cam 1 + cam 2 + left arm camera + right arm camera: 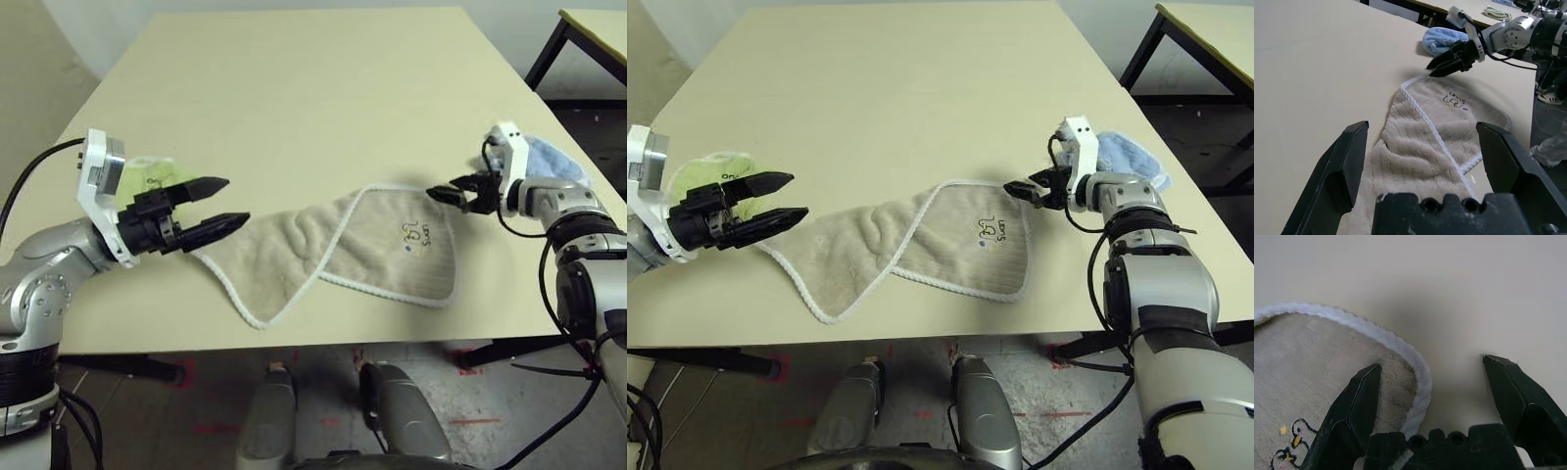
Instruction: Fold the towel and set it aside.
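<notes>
The beige towel [333,253] with white edging lies near the table's front edge, partly folded over itself, its small embroidered mark [415,235] facing up near its right end. My left gripper [227,204] hovers open at the towel's left end, nothing between its fingers. My right gripper [443,195] is open at the towel's far right corner [1415,364]; one finger is over the cloth, the other over bare table. In the left wrist view the towel [1435,147] stretches away toward the right gripper [1437,67].
A lime-green folded towel [157,176] lies behind my left gripper. A light blue folded towel [554,162] sits behind my right wrist near the table's right edge. The cream table [294,88] stretches far back. A second table [593,34] stands at the back right.
</notes>
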Controlling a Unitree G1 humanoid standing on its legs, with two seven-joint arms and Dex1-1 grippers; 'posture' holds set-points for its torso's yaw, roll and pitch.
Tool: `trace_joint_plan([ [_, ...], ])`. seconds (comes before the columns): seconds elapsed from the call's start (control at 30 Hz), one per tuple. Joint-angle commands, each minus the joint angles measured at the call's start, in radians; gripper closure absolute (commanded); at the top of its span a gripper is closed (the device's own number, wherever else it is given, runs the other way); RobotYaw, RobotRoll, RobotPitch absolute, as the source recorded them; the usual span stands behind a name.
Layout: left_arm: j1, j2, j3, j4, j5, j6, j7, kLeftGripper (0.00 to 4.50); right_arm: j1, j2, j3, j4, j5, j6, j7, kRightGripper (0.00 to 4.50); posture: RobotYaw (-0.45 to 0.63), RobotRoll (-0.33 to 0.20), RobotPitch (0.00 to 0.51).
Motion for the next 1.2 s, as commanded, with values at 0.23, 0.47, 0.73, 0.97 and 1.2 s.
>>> trace_joint_plan([
  [0.23,0.016,0.01,-0.018,-0.036,0.02,0.003,-0.01,0.0,-0.003,0.05,0.011,0.026,-0.02,0.092,0.003,0.93,0.18,0.0,0.119],
  [0.47,0.026,0.017,-0.018,-0.042,0.025,0.007,-0.015,0.0,-0.011,0.05,0.046,0.02,-0.054,0.102,0.053,3.5,0.19,0.0,0.122],
  [0.73,0.051,0.029,-0.018,-0.068,0.021,0.018,-0.023,0.0,-0.045,0.023,-0.015,0.015,-0.031,0.0,-0.105,4.49,0.2,0.0,0.125],
  [0.97,0.077,0.084,-0.067,-0.179,-0.002,0.087,-0.056,0.0,-0.064,0.022,-0.085,0.025,-0.011,-0.069,-0.265,4.49,0.2,0.0,0.124],
  [1.2,0.166,0.175,-0.187,-0.293,0.132,-0.009,-0.155,0.0,-0.08,0.026,-0.116,0.032,-0.002,-0.093,-0.339,4.49,0.21,0.0,0.127],
])
